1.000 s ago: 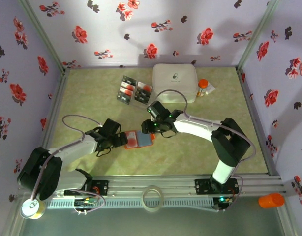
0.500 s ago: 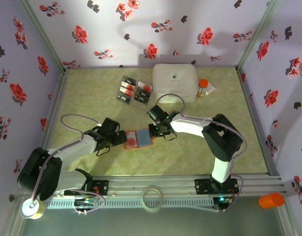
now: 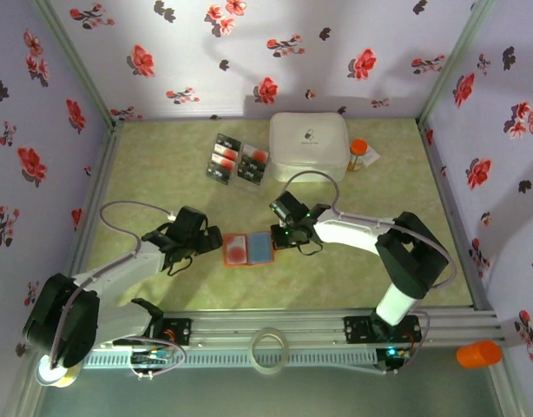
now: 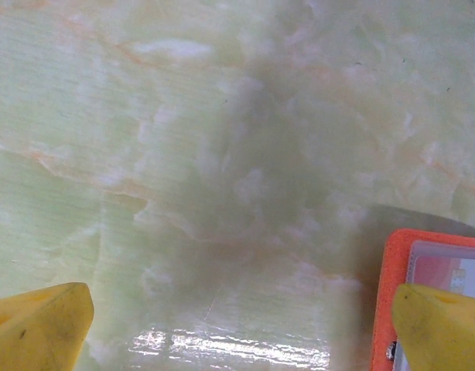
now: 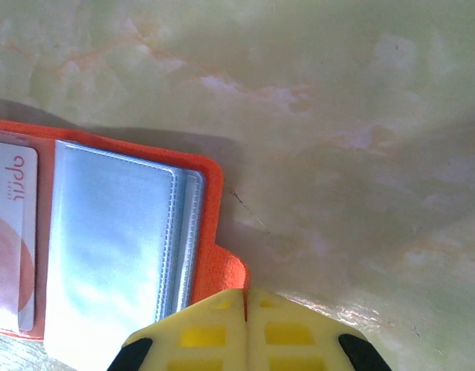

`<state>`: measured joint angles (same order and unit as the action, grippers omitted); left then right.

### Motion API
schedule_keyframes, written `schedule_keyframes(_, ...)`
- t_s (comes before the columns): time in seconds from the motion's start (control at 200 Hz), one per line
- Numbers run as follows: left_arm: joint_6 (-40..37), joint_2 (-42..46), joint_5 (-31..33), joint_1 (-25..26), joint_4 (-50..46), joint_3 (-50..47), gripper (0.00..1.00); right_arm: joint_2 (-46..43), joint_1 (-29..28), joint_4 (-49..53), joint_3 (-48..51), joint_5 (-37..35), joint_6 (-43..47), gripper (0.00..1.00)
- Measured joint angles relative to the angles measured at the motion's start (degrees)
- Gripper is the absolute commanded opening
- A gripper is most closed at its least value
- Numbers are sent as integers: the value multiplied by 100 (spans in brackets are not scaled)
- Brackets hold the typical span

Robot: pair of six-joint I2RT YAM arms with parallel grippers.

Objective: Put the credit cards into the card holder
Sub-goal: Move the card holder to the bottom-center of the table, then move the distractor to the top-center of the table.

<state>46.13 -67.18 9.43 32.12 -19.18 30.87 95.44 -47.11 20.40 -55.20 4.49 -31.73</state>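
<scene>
The card holder [image 3: 247,249] lies open and flat near the centre of the table [image 3: 362,282], with one credit card [image 5: 9,232] in its left pocket. The left gripper [image 3: 213,246] sits at the holder's 9 o'clock with its fingers spread wide, one fingertip [image 4: 442,328] over the orange edge. The right gripper [image 5: 245,309], at 3 o'clock, has its fingers pressed together against the holder's tab. The remaining credit cards [image 3: 237,162] lie at 11 o'clock.

A robot-lab test booth: flower-printed walls [image 3: 206,61] on three sides of a green marble-look tabletop [image 3: 162,165], aluminium posts [image 3: 75,61] at its far corners, an aluminium rail [image 3: 275,330] along its near edge carrying two arm bases [image 3: 167,330].
</scene>
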Motion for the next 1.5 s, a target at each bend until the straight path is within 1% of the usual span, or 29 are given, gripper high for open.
schedule_keyframes(0.26,-20,9,-2,-4,-44,26,100,0,0,-44,28,13,-2,0)
schedule_keyframes(0.505,-68,-26,-4,-15,-66,162,100,-9,-2,-87,153,68,-44,11)
schedule_keyframes(0.54,-98,-59,-4,-42,-66,221,100,-13,-2,-87,162,81,-52,14)
schedule_keyframes(0.635,-205,-188,-48,-210,-61,417,100,-50,-2,-105,210,122,-118,31)
schedule_keyframes(0.705,-356,-358,-114,-439,-57,649,100,-116,0,-101,258,136,-151,38)
schedule_keyframes(0.8,-603,-654,-205,-750,-57,1071,100,-214,0,-83,275,129,-162,42)
schedule_keyframes(0.9,-876,-1001,-313,-1045,-28,1561,100,-348,74,35,229,109,-151,43)
schedule_keyframes(1.035,-1169,-1464,-466,-1436,59,2124,100,-439,472,240,-72,9,-94,43)
schedule_keyframes(1.21,-1386,-1853,-645,-1766,79,2638,100,-278,1421,361,-787,-4,61,42)
schedule_keyframes(1.35,-1419,-1932,-743,-1941,114,2793,100,409,2026,363,-1515,70,184,41)
schedule_keyframes(1.5,-1423,-1937,-848,-2055,114,2859,100,1255,2293,442,-2175,131,280,40)
